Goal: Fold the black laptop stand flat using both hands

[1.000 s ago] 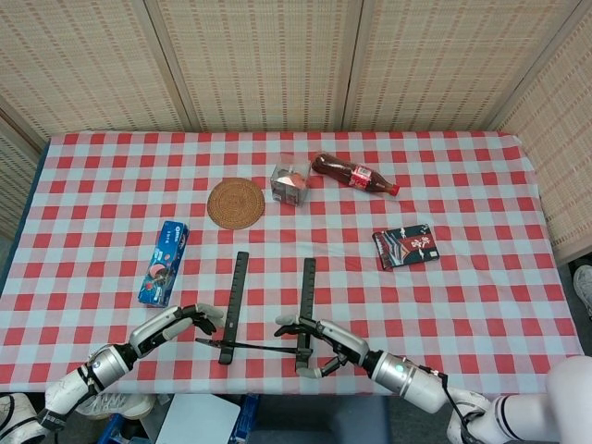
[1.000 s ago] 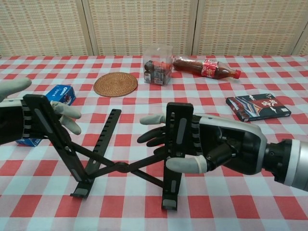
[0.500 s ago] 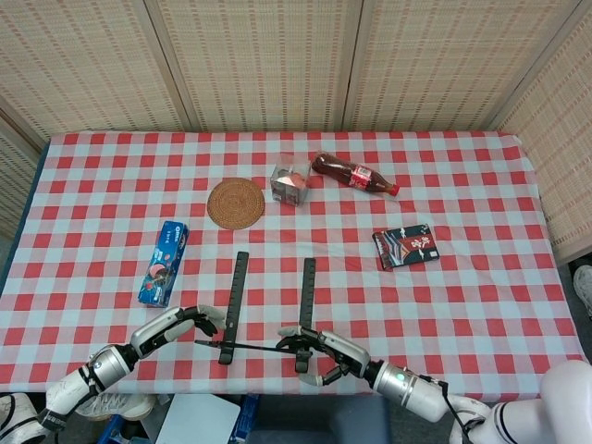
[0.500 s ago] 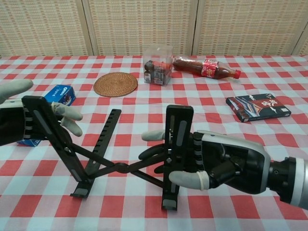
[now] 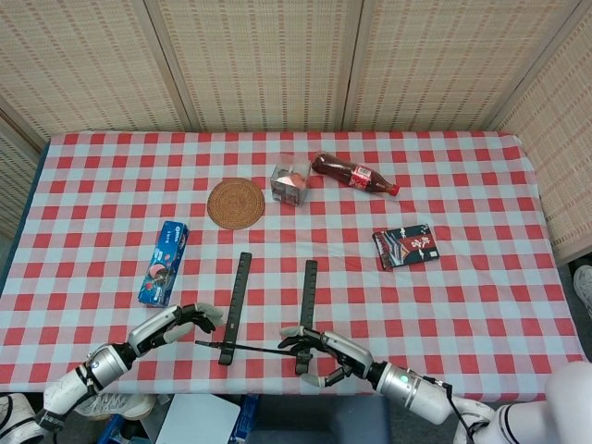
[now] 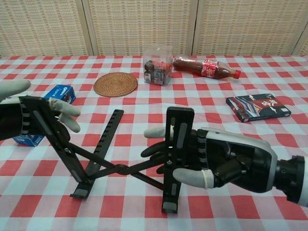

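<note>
Our right hand (image 6: 226, 161) has its fingers (image 6: 159, 150) curled round the upright right rail of the black laptop stand (image 6: 120, 166), thumb on the near side, so it grips that rail. Our left hand (image 6: 19, 118) is pressed against the outer face of the tilted left rail, fingers (image 6: 67, 109) reaching past its edge; we cannot tell whether they close fully round it, though it reads as a hold. In the head view the right hand (image 5: 328, 353) and left hand (image 5: 171, 324) sit at the near ends of the two rails.

The stand (image 5: 268, 314) rests on the checked tablecloth (image 5: 462, 305) near the table's front edge, still spread, its thin cross-bars meeting at a central pivot between the rails.

We judge it rigid and fairly light, metal or hard plastic, with smooth rails that could slip under our pads. The joints probably resist, so both rails should be pushed inward evenly, holding them low near the feet. The slim cross-bars look like the weak part; we would avoid gripping them.

Beyond lie an Oreo box (image 5: 164, 264), a woven coaster (image 5: 235, 203) and a cola bottle (image 5: 354, 174), all well apart.
</note>
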{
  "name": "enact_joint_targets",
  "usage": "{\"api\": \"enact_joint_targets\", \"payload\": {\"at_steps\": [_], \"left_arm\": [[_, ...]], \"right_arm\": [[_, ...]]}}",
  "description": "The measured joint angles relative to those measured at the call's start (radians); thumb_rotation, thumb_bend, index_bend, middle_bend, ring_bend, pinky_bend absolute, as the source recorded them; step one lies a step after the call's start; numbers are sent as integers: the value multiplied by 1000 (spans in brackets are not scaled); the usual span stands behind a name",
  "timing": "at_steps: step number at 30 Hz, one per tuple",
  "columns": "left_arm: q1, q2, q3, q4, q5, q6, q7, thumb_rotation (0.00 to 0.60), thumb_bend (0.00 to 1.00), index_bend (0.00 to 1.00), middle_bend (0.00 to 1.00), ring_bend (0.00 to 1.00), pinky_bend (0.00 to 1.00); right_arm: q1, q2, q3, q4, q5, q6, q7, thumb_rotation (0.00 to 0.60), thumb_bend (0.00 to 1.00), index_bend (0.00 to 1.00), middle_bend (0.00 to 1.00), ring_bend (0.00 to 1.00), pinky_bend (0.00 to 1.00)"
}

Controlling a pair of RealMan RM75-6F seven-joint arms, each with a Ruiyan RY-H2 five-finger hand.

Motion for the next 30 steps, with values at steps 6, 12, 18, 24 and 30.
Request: {"api": "enact_joint_targets", "payload": {"at_steps": [6, 12, 18, 24, 30], "left_arm": [[23, 9, -11, 29, -1, 39, 95, 346, 170, 240, 312, 295, 315], [50, 21, -13, 55, 10, 70, 221, 389, 170, 227, 290, 273, 315], [65, 20, -6, 68, 21, 63, 326, 549, 170, 226, 261, 242, 313], [68, -18, -2, 88, 31, 24, 450, 595, 169, 237, 261, 241, 309], [75, -75, -16, 110, 21, -4, 563, 600, 201, 354, 261, 241, 309]], "right_arm": [[12, 84, 20, -73, -16, 23, -108, 600, 327, 123, 207, 127, 143], [25, 197, 57, -174, -18, 56, -183, 600, 328, 123, 207, 127, 143], [35, 289, 92, -247, 9, 59, -239, 600, 326, 123, 207, 127, 143], [31, 316, 103, -270, 35, 41, -261, 600, 323, 123, 207, 127, 143], [20, 311, 103, -262, 42, 33, -254, 600, 317, 123, 207, 127, 143]]}}
